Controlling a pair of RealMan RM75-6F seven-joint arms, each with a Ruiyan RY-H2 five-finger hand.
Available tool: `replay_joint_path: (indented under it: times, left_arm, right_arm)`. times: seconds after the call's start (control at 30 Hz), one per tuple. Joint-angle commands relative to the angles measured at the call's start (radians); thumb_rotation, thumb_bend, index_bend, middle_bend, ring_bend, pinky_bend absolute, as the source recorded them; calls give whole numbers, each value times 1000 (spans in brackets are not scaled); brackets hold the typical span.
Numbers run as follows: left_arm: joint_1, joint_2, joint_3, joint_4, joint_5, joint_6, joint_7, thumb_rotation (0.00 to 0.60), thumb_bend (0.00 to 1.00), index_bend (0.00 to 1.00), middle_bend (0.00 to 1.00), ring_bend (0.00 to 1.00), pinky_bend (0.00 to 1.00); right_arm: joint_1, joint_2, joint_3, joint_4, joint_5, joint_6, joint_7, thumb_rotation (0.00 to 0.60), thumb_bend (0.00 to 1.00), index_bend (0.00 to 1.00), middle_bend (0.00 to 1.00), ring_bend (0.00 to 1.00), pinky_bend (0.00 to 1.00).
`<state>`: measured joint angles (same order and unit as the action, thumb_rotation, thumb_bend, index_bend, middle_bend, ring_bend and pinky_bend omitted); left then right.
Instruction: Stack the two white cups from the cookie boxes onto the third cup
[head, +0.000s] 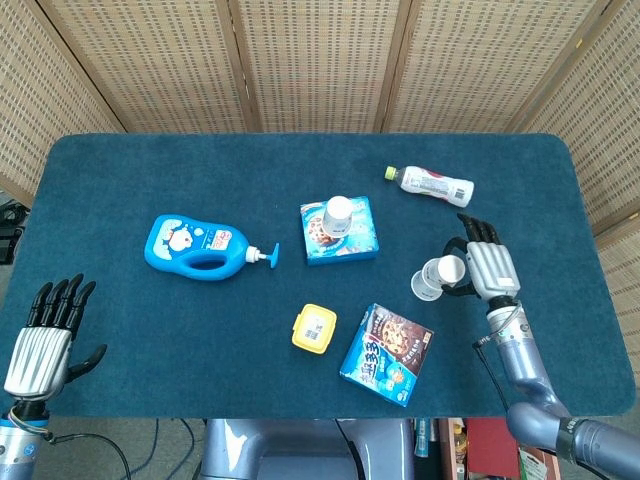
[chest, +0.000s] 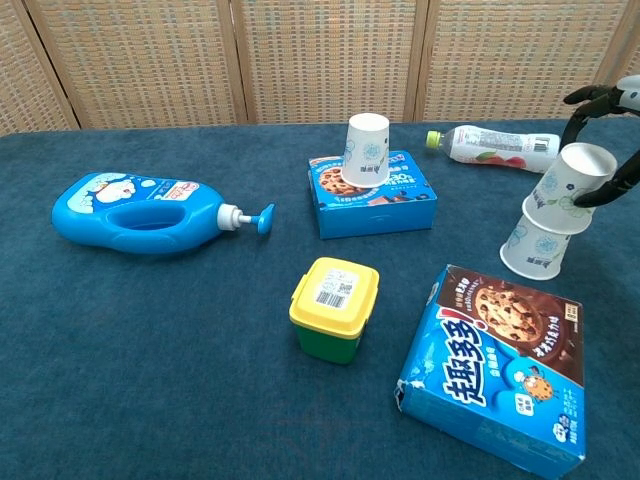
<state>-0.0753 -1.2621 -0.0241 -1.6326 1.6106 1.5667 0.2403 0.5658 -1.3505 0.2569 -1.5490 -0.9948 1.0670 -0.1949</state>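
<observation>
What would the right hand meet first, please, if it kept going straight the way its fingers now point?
Probably the drink bottle lying beyond it. The right hand, holding the upper cup, points toward the table's far side. Depth is unclear, so it might pass just right of the bottle.

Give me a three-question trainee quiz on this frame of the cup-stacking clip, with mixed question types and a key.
1. True or false: a white cup stands upside down on the far cookie box.
2. Which hand holds a cup? A) left hand B) right hand C) neither
3. Fill in: the held cup sits tilted on top of another ____ cup on the table.

Key:
1. True.
2. B; the left hand hangs open near the table's front left corner.
3. White; both cups are mouth down, beside the near cookie box, which carries no cup.
</observation>
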Motion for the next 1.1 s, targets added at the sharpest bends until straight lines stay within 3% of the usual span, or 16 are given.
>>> replay_joint_path:
  times: [0.03, 0.13, 0.2, 0.7, 1.1]
  left_arm:
    - [0, -1, 1, 0, 2, 1, 2, 600, 251, 0, 0, 0, 0]
    - [-1, -1, 0, -1, 0, 0, 2, 600, 252, 0, 0, 0, 0]
    - [0, 0, -1, 0, -1, 0, 0, 600, 251, 0, 0, 0, 0]
    - [1, 2, -2, 0, -3, 4, -4, 600, 251, 0, 0, 0, 0]
    - [-5, -1, -9, 11, -20, -9, -13, 600, 251, 0, 0, 0, 0]
  right_arm:
    - [3, -8, 0, 11, 5, -7, 3, 600, 126, 443, 45, 0, 0]
    - [6, -12, -5, 23, 5, -16, 3, 600, 126, 303, 0, 0, 0]
    - [5, -9, -8, 23, 7, -24, 5, 600, 126, 281, 0, 0, 0]
    - [40, 42, 17, -75, -17, -20, -41, 600, 125, 279, 0, 0, 0]
    - [158, -13, 63, -27, 73, -87, -139, 600, 126, 279, 0, 0, 0]
